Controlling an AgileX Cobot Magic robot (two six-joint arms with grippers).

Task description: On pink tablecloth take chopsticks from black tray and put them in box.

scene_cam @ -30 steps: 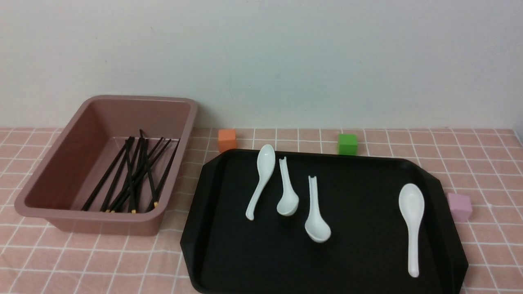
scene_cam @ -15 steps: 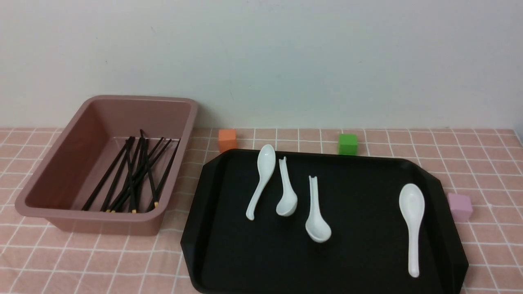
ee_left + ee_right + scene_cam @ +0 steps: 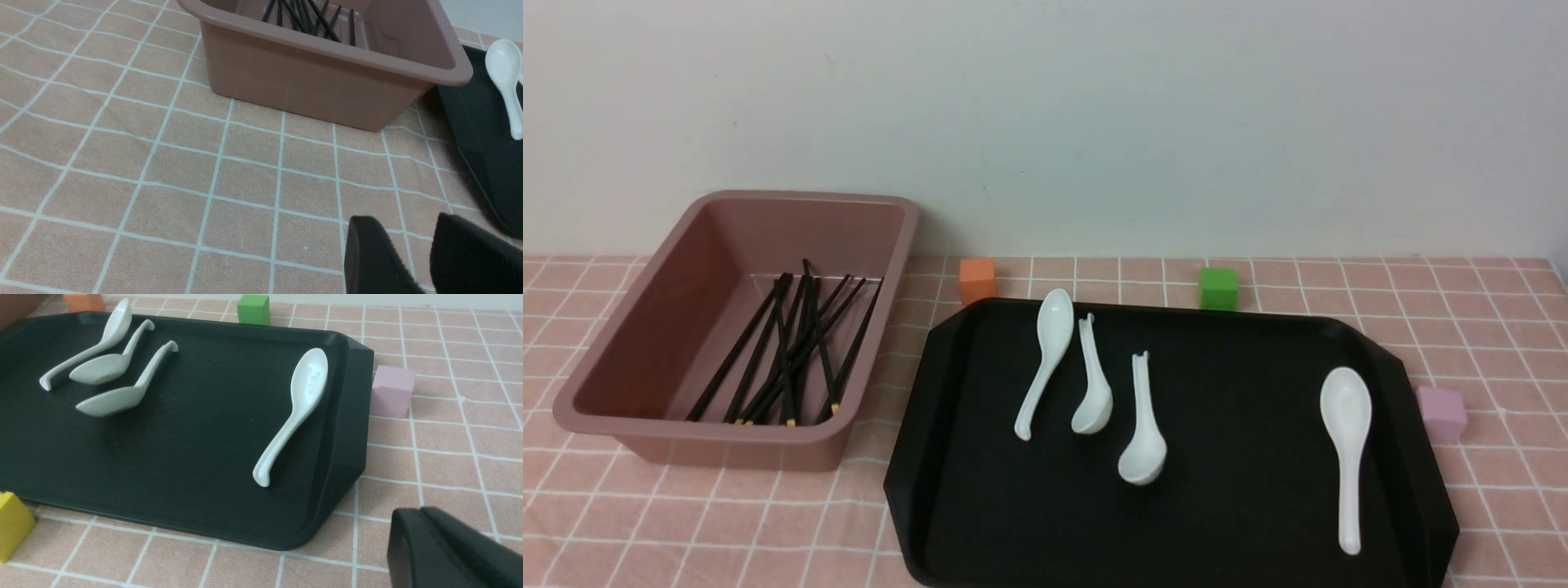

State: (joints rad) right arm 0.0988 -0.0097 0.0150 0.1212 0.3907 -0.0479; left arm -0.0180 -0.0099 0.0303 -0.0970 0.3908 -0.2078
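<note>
My left fingers (image 3: 412,261) gape empty; right fingers' (image 3: 445,551) gap is hidden. Slim black chopsticks (image 3: 788,355) fill the mauve box (image 3: 629,425); glossy black tray (image 3: 1241,490) holds white spoons (image 3: 1346,453).

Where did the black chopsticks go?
In the front view the chopsticks lie bundled inside the box, left of the black tray.

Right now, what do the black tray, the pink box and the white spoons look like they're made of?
Black tray: likely molded plastic, with a finely textured floor and smoother rim.
Box: likely plastic, with a smooth satin sheen, rolled rim and rounded corners.
Spoons: probably glazed ceramic, glossy white with highlights, though hard plastic can't be ruled out.
</note>
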